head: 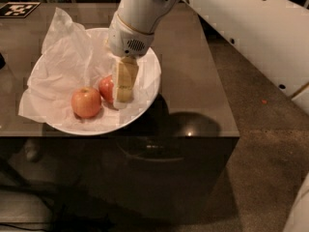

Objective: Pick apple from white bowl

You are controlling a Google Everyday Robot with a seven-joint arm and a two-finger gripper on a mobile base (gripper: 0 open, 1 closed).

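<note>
The white bowl [152,76] stands on a dark table and is lined with crumpled white tissue. Two apples lie in its front half. The deeper red apple [106,88] is the right one. A paler orange-red apple [87,102] lies to its left, close beside it. My gripper [124,85] hangs from the white arm down into the bowl, right against the red apple's right side, and hides part of it.
The dark glossy table [193,81] ends at its front edge just below the bowl and at its right edge, with brown carpet [260,129] beyond. A black-and-white marker tag [17,8] lies at the table's far left. The white arm spans the upper right.
</note>
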